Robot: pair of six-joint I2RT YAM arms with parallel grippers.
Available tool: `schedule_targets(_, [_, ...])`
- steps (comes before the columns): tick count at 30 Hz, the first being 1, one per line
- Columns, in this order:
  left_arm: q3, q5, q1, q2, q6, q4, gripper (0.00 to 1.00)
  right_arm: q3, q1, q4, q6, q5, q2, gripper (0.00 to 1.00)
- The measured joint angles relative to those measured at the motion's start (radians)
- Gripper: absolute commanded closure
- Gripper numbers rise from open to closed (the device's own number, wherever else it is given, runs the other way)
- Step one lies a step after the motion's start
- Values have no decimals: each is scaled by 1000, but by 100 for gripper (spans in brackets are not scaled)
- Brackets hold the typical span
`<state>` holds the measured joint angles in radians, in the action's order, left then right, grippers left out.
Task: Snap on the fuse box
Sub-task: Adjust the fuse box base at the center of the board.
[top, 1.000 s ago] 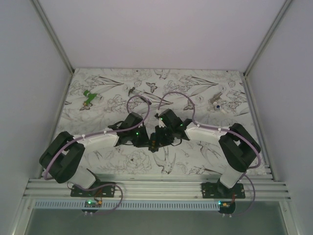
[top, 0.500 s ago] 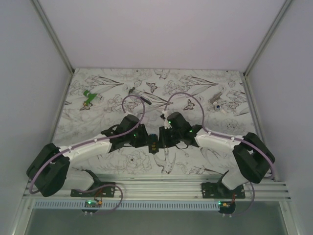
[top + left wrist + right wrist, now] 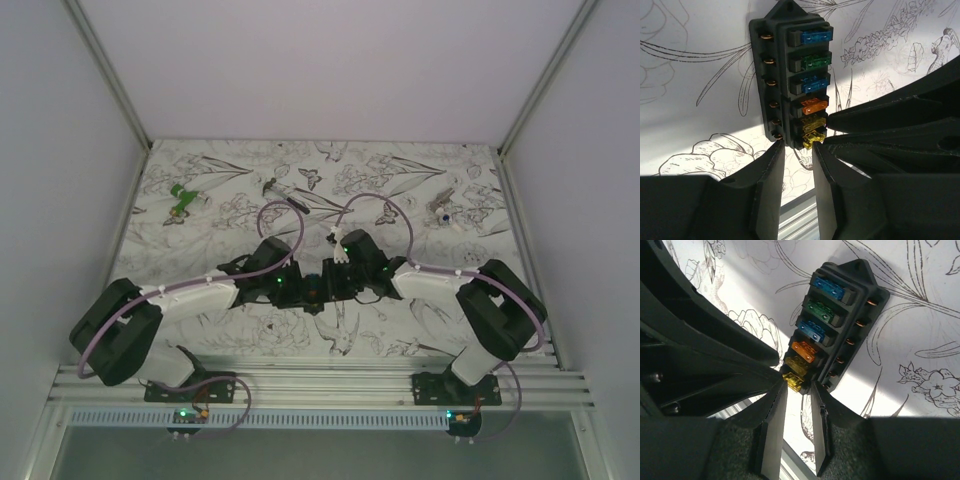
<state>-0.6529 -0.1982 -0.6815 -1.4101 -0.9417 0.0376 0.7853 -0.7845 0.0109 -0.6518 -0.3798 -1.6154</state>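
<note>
The fuse box (image 3: 792, 75) is a black block with blue, green, orange and yellow fuses in a row and copper terminals along one side. In the top view the fuse box (image 3: 316, 292) sits mid-table between both wrists. My left gripper (image 3: 799, 145) is open, and its tips flank the box's yellow-fuse end with printed table showing in the gap. My right gripper (image 3: 799, 385) is open too, and its tips stand at that same end (image 3: 805, 375). Each wrist view shows the other gripper's dark finger reaching the yellow fuses. I cannot tell whether the tips touch the box.
A small green piece (image 3: 181, 199) lies far left. A thin dark tool (image 3: 272, 187) lies beyond the arms, and a small grey part with a blue dot (image 3: 441, 212) lies far right. The aluminium rail (image 3: 320, 380) runs along the near edge, and white walls close in both sides.
Both wrists have stayed low and close over the table's middle, with the fuse box still between them. Both pairs of jaws stand wider than a second ago.
</note>
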Motion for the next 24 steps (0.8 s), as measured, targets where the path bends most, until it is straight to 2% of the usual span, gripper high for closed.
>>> schedule_targets(24, [-19,-36,0,-31,5,-11,80,12,2,-26,8,-13,-26,78])
